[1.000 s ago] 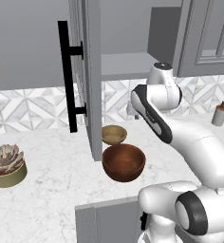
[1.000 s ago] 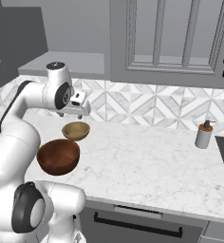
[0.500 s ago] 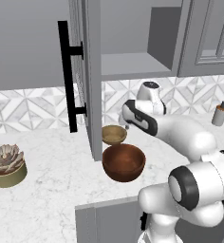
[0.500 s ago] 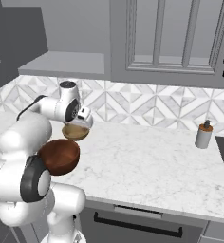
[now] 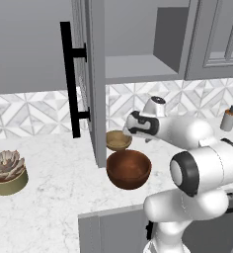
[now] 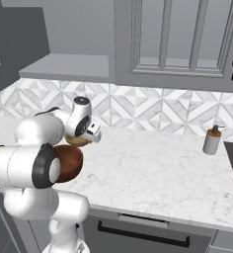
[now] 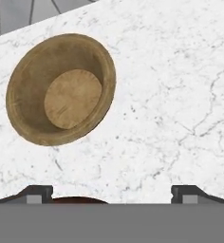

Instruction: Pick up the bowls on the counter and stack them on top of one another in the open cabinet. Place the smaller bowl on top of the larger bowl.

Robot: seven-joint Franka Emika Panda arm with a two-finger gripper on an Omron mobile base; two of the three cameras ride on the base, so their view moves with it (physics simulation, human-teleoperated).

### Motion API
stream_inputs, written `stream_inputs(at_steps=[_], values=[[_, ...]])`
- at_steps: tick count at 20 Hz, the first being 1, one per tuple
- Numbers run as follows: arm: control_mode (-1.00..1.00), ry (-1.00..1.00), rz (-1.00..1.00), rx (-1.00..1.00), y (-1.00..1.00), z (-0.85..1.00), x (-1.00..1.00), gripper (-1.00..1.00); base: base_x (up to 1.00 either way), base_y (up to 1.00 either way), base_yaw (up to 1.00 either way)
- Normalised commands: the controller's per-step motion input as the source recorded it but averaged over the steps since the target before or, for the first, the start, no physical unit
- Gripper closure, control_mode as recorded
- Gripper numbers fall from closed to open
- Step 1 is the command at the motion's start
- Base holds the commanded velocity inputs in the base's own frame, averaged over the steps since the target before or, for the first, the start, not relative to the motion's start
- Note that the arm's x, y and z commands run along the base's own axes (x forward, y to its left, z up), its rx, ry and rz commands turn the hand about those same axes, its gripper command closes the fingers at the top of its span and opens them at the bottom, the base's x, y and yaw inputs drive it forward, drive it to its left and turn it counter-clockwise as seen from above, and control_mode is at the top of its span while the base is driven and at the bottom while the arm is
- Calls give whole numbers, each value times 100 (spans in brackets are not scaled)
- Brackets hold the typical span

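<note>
**A:** What's changed over the last second?

**B:** The arm has swung down from up near the cabinet (image 5: 138,69) shelf. The jaws (image 7: 111,192) now hang low over the bench (image 7: 180,95), just above the smaller bowl (image 7: 61,90). Neither bowl has moved.

**A:** Where does that bowl sit relative to the jaws?

**B:** In the hand view it lies ahead of the two finger tips (image 7: 35,192) and off to the left of the gap between them, not centred. Nothing sits between the tips; they stand wide apart, released, holding nothing.

**A:** And the larger bowl?

**B:** The larger bowl (image 5: 129,168) rests on the bench nearer the robot's base than the jaws, just beside the small one. A sliver of reddish-brown shows at the bottom of the hand view, behind the tips.

**A:** What does that mean for the task?

**B:** My reading is that it is going for the small bowl first, though the large one has to go underneath. Both are on the bench and the shelf holds neither, so stacking hasn't begun. The jaws would need to shift toward the rim to catch it.

**A:** Any writing or brands?

**B:** None readable. The soap bottle (image 6: 212,140) and succulent pot (image 5: 9,173) carry no legible label.
</note>
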Motion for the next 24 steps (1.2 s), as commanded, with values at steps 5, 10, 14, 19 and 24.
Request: stream_inputs(at_steps=[5, 10, 14, 19, 24], values=[[-100, 0, -1, -1, 10, -18, 35, -100, 0, 0, 0], [-100, 0, -1, 0, 11, -17, 34, -100, 0, 0, 0], [-100, 0, -1, -2, 9, -21, 29, -100, 0, 0, 0], [-100, 0, -1, -5, 12, -25, 32, -100, 0, 0, 0], [-100, 1, -1, -2, 2, -18, 28, -100, 0, 0, 0]])
